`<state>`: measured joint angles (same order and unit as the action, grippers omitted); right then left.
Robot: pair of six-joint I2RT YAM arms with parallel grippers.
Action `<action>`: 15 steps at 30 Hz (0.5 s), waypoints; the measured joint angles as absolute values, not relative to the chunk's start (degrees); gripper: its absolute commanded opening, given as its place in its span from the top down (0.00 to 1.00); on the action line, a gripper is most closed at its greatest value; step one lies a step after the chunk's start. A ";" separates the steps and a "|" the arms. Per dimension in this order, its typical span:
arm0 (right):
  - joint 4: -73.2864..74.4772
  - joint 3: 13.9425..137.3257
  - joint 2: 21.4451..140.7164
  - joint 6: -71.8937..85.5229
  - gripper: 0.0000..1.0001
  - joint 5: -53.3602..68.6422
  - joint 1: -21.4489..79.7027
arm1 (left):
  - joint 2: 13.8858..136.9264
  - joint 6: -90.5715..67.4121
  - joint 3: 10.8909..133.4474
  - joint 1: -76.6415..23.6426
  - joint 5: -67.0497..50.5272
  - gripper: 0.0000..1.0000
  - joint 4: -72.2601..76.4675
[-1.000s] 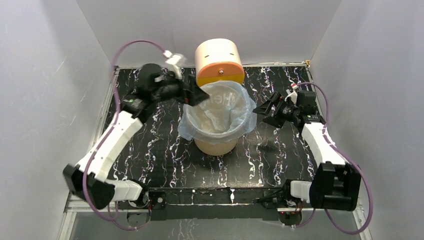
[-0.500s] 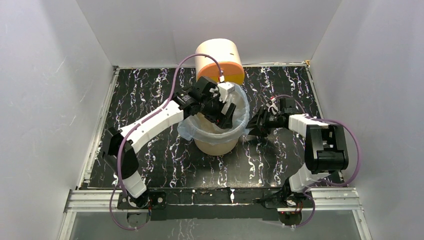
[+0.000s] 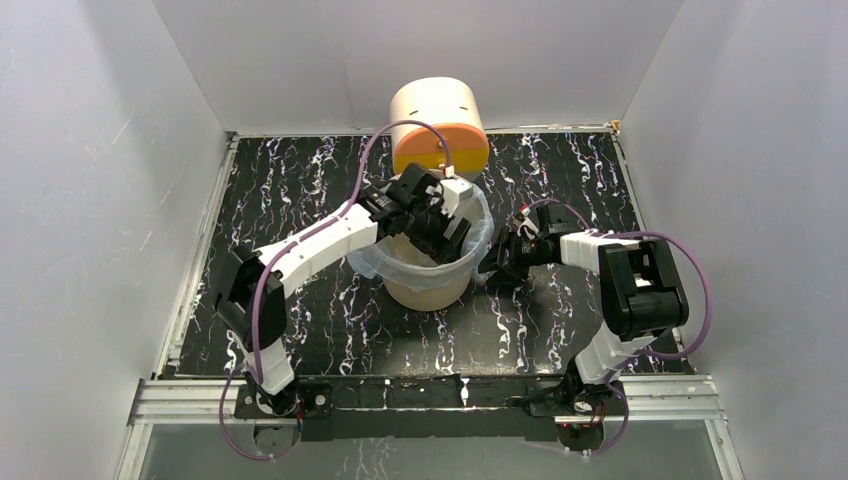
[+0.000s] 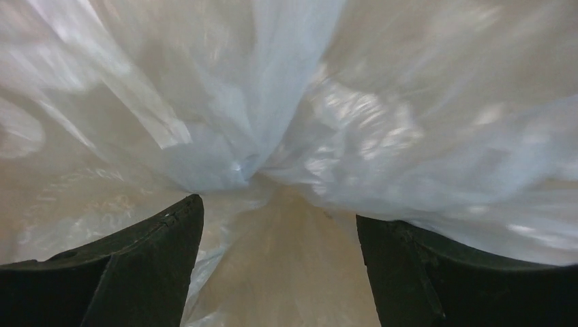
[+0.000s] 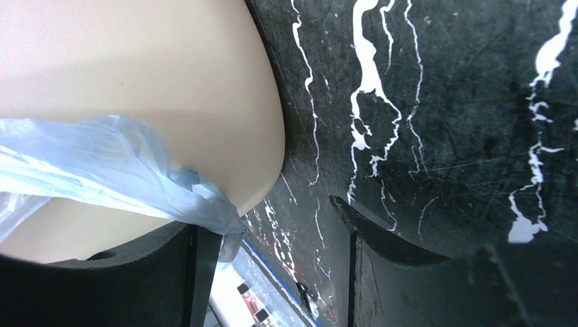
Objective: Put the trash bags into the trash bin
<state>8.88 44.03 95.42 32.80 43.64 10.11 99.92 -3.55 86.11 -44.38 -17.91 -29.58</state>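
The beige trash bin stands mid-table with the pale-blue trash bag lining it, its edge draped over the rim. My left gripper reaches down into the bin's mouth. In the left wrist view it is open, with the bag's film gathered in front of the fingers and the bin's beige wall behind the film. My right gripper is low beside the bin's right side. In the right wrist view it is open; the bag's hanging edge rests against the left finger, beside the bin wall.
A cream cylinder with an orange front stands right behind the bin. The black marbled table is enclosed by white walls on the left, back and right. The table's near edge with a blue line shows below my right gripper.
My left gripper swung from outside the bin's left rim into its mouth and went deeper. My right gripper moved left and down to the bin's right side.
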 measured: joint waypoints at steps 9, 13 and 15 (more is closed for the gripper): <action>9.10 44.03 93.19 32.75 0.26 43.05 10.11 | 103.72 -2.52 78.48 -44.36 -14.33 0.27 -27.66; 9.82 44.03 90.85 32.67 0.22 42.76 10.09 | 105.25 -2.52 74.02 -44.40 -14.66 0.27 -24.97; 10.79 44.21 89.32 32.67 0.21 42.11 10.09 | 106.26 -2.13 73.03 -44.38 -15.27 0.27 -24.51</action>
